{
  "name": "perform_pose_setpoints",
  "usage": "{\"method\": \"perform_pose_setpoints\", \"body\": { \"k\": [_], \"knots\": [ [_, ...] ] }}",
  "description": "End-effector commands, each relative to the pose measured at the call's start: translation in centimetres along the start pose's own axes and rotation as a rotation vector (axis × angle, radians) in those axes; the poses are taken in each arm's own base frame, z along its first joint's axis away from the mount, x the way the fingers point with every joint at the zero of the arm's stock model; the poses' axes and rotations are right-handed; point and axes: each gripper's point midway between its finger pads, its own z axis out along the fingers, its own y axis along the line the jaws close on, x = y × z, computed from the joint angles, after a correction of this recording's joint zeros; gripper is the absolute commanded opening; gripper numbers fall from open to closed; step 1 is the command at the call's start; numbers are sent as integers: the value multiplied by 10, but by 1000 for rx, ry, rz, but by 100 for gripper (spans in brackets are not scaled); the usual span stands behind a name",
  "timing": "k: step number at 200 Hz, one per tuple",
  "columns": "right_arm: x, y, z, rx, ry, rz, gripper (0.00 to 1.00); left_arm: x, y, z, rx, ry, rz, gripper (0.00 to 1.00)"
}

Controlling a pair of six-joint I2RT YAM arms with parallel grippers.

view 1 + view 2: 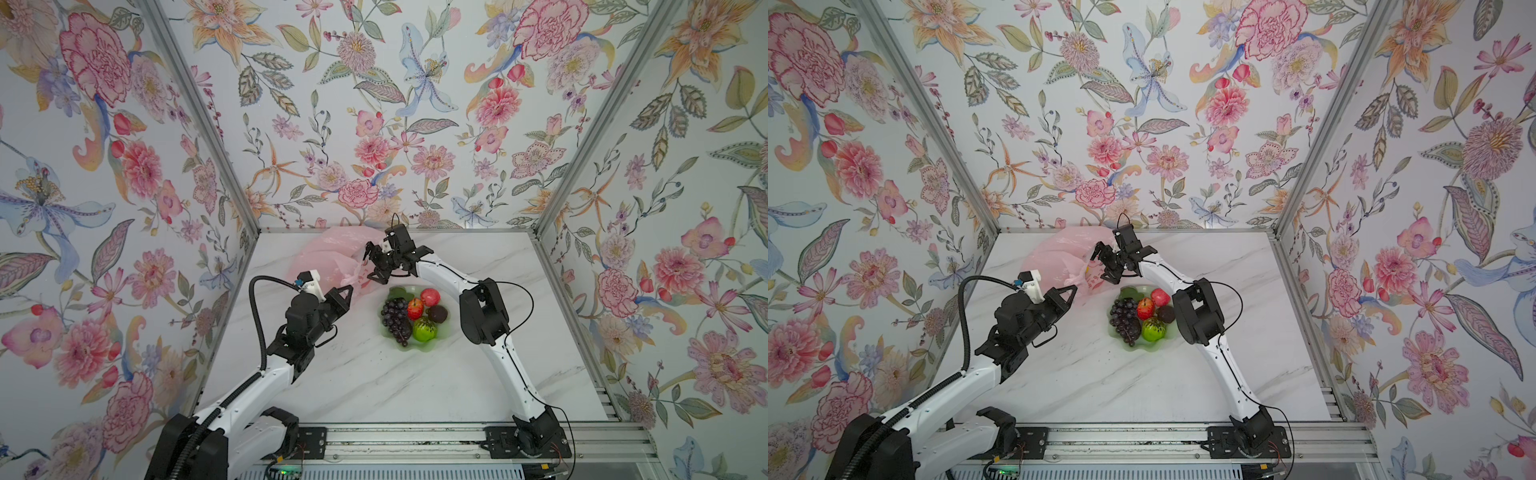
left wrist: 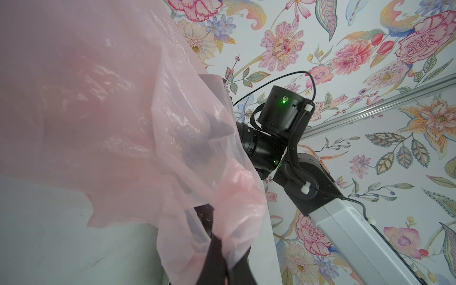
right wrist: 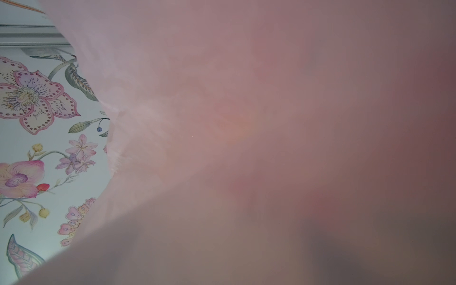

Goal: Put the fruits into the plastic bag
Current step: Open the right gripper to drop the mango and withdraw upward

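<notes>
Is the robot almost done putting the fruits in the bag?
Not nearly. Done: the left gripper is shut on the pink plastic bag. In hand: the right gripper is open at the bag's mouth, with no fruit visible in it. Left: at least six fruits sit in the green dish: grape bunch, striped red apple, plain red apple, green fruit, dark brown fruit, dark oval fruit. Bag contents: unclear.

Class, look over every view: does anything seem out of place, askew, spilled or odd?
One oddity: in the right wrist view the plastic bag lies so close that it fills nearly the whole picture as a pink blur. Otherwise all is tidy: the fruits sit in the green dish, with nothing spilled.
</notes>
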Motion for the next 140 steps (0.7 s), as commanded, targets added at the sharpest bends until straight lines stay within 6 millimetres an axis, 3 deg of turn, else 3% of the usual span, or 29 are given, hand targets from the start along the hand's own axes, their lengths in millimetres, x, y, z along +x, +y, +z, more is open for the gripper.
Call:
{"method": "perform_pose_setpoints", "body": {
  "k": [1, 140],
  "knots": [
    [-4, 18, -17, -2, -25, -59, 99, -1, -9, 1, 33, 0, -5, 0],
    [32, 32, -69, 158, 15, -360, 99, -7, -2, -5, 35, -14, -25, 0]
  ]
}}
